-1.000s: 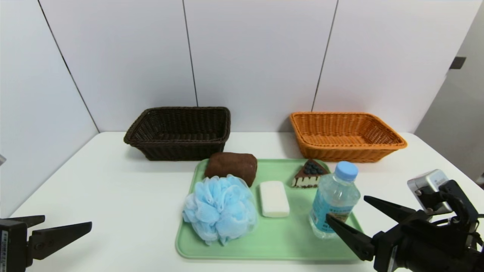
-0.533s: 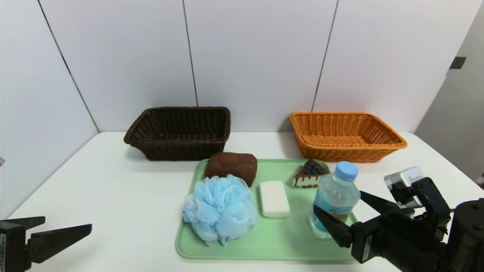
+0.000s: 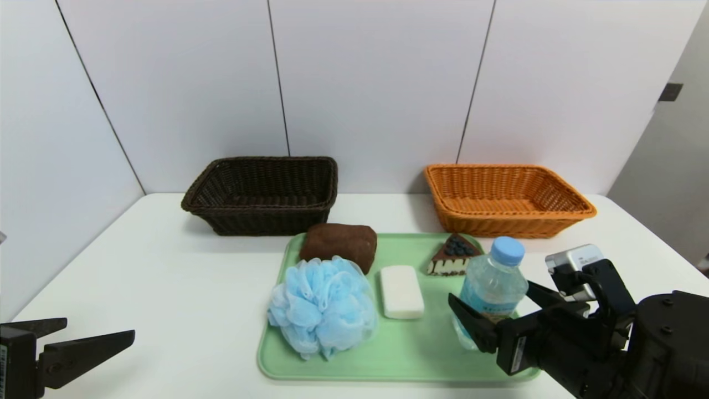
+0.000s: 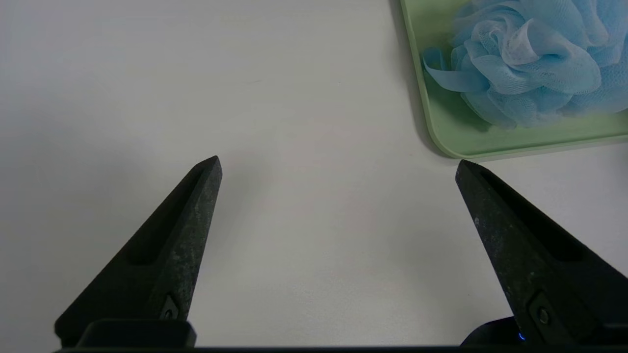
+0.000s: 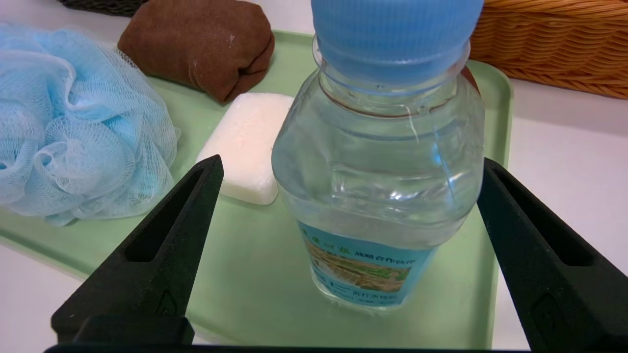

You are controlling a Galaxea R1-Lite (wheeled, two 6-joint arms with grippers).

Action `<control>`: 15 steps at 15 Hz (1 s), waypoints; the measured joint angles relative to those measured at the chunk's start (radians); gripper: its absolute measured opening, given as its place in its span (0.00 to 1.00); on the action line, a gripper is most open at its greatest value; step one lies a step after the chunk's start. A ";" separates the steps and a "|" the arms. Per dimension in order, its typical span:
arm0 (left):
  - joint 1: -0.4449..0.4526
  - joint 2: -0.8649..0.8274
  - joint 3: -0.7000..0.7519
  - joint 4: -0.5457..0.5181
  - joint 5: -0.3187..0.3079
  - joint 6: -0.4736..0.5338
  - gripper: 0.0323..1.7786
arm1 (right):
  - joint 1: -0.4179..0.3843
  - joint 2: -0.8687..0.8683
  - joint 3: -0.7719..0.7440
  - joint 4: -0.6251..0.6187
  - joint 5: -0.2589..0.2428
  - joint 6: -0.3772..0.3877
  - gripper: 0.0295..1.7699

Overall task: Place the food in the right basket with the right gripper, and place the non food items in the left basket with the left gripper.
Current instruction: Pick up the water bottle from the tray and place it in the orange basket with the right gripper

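Note:
The clear water bottle with a light-blue cap stands upright at the right end of the green tray. My right gripper is open, with one finger on each side of the bottle's lower body. The chocolate cake slice lies just behind the bottle. The blue bath pouf, white soap bar and brown rolled towel lie on the tray's left and middle. My left gripper hangs open and empty over bare table at the near left.
The dark brown basket stands at the back left and the orange basket at the back right, both against the white wall and with nothing in them. The tray's near left corner lies to the right of my left gripper.
My right gripper has moved forward and to the left, and its open fingers now flank the water bottle. The left gripper and every object have stayed put.

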 joint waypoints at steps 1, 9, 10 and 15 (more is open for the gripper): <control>0.000 0.000 0.000 0.000 0.000 0.001 0.95 | 0.000 0.016 0.006 -0.026 -0.003 0.001 0.97; -0.024 0.003 0.000 -0.001 0.000 -0.001 0.95 | -0.006 0.079 0.022 -0.090 -0.036 0.005 0.97; -0.027 0.003 0.000 -0.001 0.000 -0.001 0.95 | -0.006 0.087 0.019 -0.103 -0.040 0.005 0.97; -0.037 0.003 -0.003 -0.002 0.000 -0.001 0.95 | -0.007 0.118 0.017 -0.136 -0.047 0.005 0.97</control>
